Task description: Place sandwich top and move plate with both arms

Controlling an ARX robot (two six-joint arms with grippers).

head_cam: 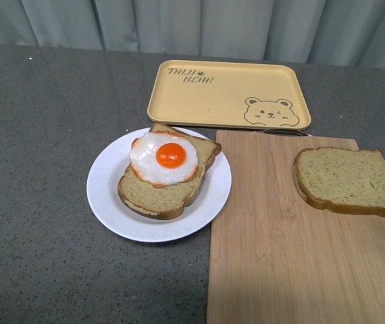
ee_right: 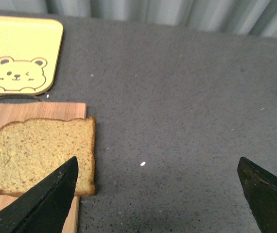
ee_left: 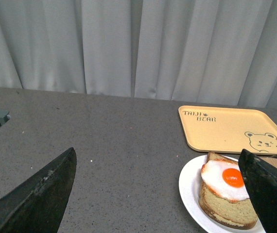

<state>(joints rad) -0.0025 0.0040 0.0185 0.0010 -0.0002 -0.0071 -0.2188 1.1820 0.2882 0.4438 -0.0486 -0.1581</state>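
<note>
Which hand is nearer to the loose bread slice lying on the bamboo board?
The right hand: the bread slice lies close beside it. The left hand is by the plate with the egg; its camera does not show that slice.

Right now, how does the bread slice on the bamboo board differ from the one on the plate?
The sandwich top lies on the bamboo board; the bottom slice sits on the white plate. The bottom slice carries a fried egg; the sandwich top carries nothing. Both are tan-brown, lying flat.
</note>
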